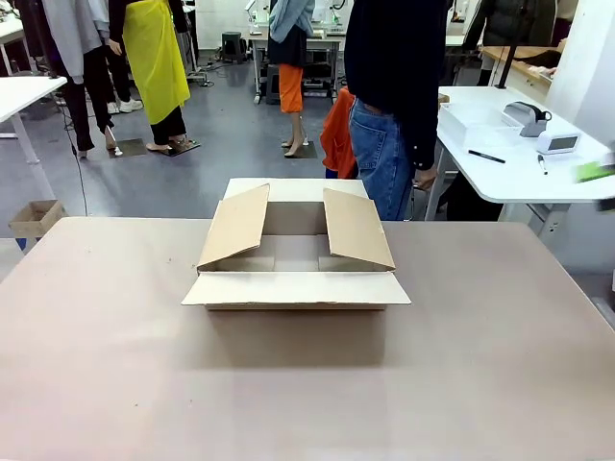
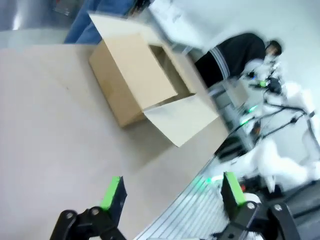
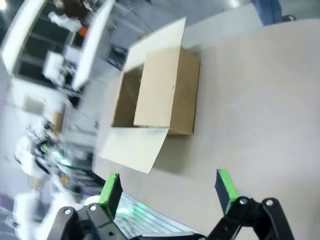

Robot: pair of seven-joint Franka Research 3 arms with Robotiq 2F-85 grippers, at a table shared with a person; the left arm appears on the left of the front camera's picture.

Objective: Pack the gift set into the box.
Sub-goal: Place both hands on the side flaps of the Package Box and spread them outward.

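Centrally, open box [image 1: 296, 288] on table [image 1: 96, 384], left gripper [image 2: 172, 190] and right gripper [image 3: 167, 186] spread wide, seemingly empty

A person in a dark top and blue jeans [image 1: 380, 158] stands at the far edge of the pale beige worktop [image 1: 106, 365]. A white side table [image 1: 519, 181] carries a black pen [image 1: 486, 157] near its front edge and a small white device with a grey screen [image 1: 557, 143] farther right. A small brown carton [image 1: 36, 218] sits on the grey floor [image 1: 231, 154] off the worktop's far left corner.
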